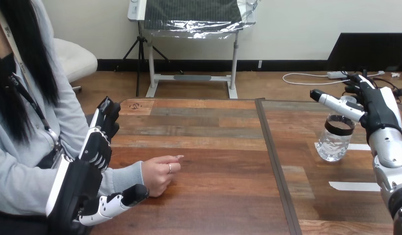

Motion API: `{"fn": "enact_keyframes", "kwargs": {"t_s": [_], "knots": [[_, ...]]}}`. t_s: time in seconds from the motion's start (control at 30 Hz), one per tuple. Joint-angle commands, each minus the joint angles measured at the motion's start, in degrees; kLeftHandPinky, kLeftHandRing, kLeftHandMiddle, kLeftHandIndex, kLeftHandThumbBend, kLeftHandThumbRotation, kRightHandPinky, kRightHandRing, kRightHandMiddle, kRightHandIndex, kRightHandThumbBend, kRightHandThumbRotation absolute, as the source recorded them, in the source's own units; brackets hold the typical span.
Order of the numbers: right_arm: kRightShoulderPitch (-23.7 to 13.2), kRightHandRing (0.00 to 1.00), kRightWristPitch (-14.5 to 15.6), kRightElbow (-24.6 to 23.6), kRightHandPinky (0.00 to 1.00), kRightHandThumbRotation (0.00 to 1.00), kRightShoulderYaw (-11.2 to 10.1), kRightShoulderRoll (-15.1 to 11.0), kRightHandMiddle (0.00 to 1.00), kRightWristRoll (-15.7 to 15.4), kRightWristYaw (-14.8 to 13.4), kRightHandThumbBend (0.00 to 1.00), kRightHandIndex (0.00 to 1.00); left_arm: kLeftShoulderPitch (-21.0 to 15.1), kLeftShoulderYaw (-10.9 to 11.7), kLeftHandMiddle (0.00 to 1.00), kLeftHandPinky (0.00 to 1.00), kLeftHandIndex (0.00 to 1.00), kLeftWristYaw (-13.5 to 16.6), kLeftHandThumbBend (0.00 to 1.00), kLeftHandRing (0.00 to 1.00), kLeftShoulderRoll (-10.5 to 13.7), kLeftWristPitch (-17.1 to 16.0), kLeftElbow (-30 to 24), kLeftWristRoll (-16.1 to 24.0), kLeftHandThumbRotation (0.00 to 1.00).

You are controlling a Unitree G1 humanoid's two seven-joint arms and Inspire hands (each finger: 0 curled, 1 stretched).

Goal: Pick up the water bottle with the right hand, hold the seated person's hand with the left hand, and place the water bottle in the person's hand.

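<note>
We found the water bottle (pixel 335 142) upright on the table's (pixel 213 147) right part, just left of our right hand (pixel 380 110), whose spread thumb and fingers straddled its top ungripped, our left hand (pixel 93 152), likewise spread, well apart.

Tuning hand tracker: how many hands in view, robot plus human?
3: left hand beside the person's forearm; right hand at the water bottle; the person's hand on the table. Another may be hidden.

I see my left hand (pixel 93 147) open, fingers (pixel 108 115) straight up beside the person's sleeve, thumb lying by their wrist. The person's hand (pixel 160 175) rests on the wooden table (pixel 213 147). My right hand (pixel 377 110) sits against the upright water bottle (pixel 335 142).
</note>
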Motion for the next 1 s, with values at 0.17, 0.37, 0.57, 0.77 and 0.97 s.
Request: {"fn": "enact_keyframes", "kwargs": {"t_s": [0.17,0.37,0.57,0.77,0.97], "knots": [[-0.5,0.88,0.1,-0.1,0.85,0.4,0.3,-0.2,0.89,-0.1,0.4,0.93,0.93,-1.5,0.1,1.0,0.98,1.0,-0.2,1.0,1.0,0.3,-0.3,-3.1,-1.2,0.52],[-0.2,0.87,0.1,-0.2,0.83,0.39,0.3,0.2,0.88,-0.1,0.2,0.93,0.93,-1.5,0.3,1.0,0.98,1.0,-0.2,1.0,1.0,0.4,-0.3,-3.3,-0.9,0.52],[-0.1,0.87,0.0,-0.2,0.81,0.41,0.0,0.4,0.88,0.4,0.5,0.95,0.93,-1.7,0.4,1.0,0.98,1.0,-0.3,1.0,1.0,0.5,-0.3,-3.1,-1.2,0.51],[0.0,0.88,-0.3,-0.3,0.81,0.41,0.5,0.5,0.88,-0.1,0.5,0.93,0.94,-1.7,0.4,1.0,0.98,1.0,-0.5,1.0,1.0,0.6,0.1,-3.2,-1.5,0.51],[0.2,0.88,-0.6,-0.3,0.81,0.4,0.3,0.6,0.88,0.3,0.9,0.91,0.94,-1.9,0.4,1.0,0.98,1.0,-0.6,1.0,1.0,0.6,-0.2,-3.1,-1.5,0.51]]}}
